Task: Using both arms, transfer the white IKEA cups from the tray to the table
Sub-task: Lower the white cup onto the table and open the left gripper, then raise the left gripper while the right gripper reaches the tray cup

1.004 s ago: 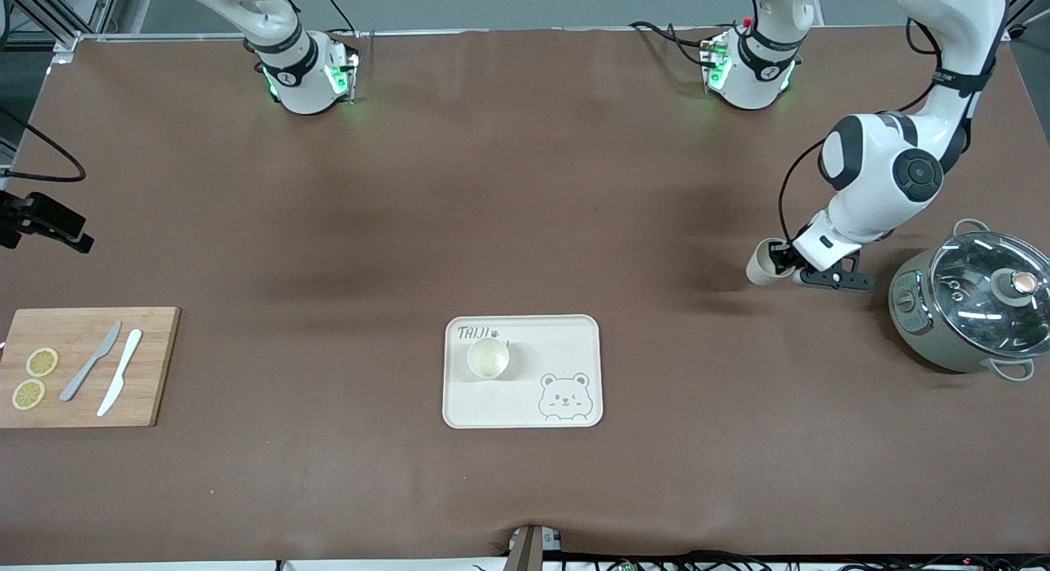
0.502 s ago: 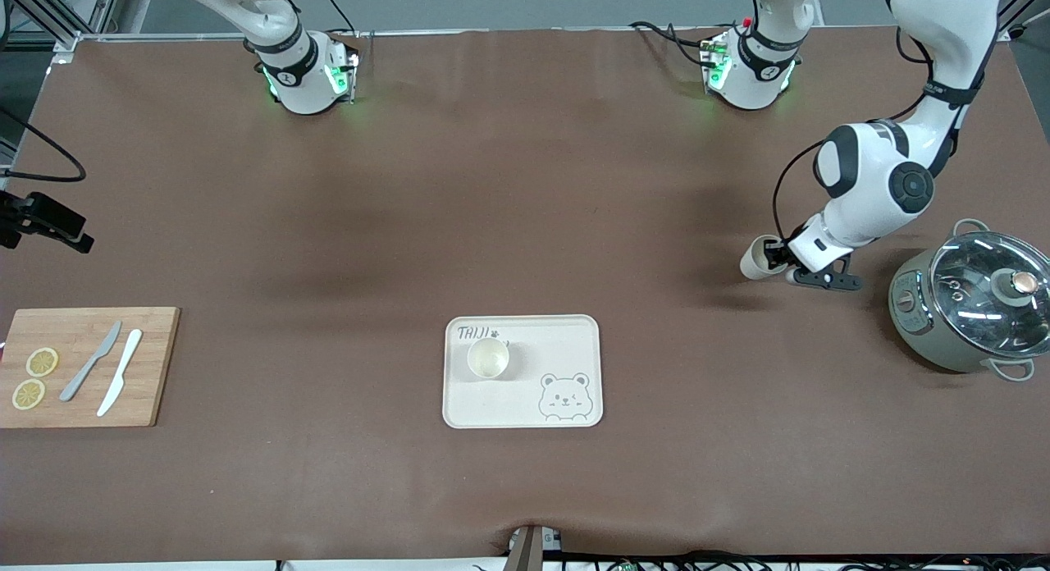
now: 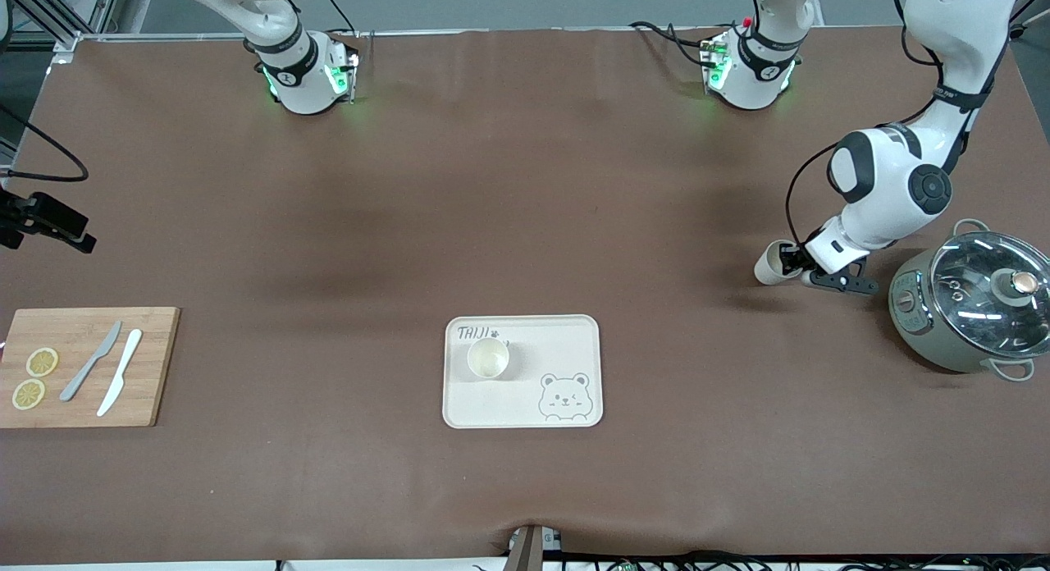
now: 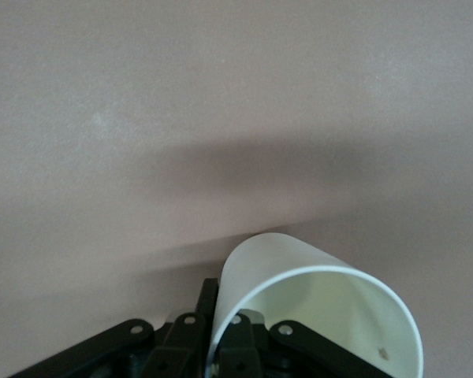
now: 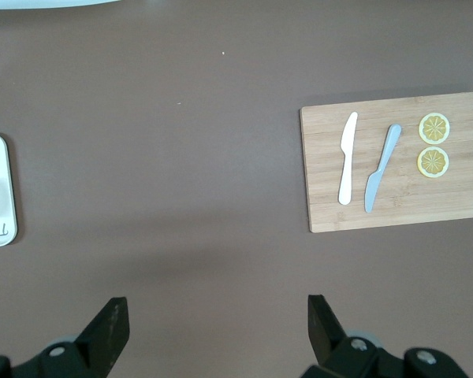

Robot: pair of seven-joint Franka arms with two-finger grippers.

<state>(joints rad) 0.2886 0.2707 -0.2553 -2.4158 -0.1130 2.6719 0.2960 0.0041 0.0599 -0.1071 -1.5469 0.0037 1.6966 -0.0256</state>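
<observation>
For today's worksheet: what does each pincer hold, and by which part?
Left pincer grips a white cup by its rim wall, about upright. Right pincer is open, holding nothing.

Bear tray (image 3: 574,333) lying at table's middle, serving as landmark. One white IKEA cup (image 3: 488,358) standing upright on tray, by TAIJI lettering. Left gripper (image 3: 794,263) hanging over bare table toward left arm's end from tray, clamping second white cup (image 3: 769,266), cup about upright. Lidded pot (image 3: 968,300) sitting farther toward that end. Wooden cutting board (image 3: 90,321) with two knives, two lemon slices lying toward right arm's end from tray.
</observation>
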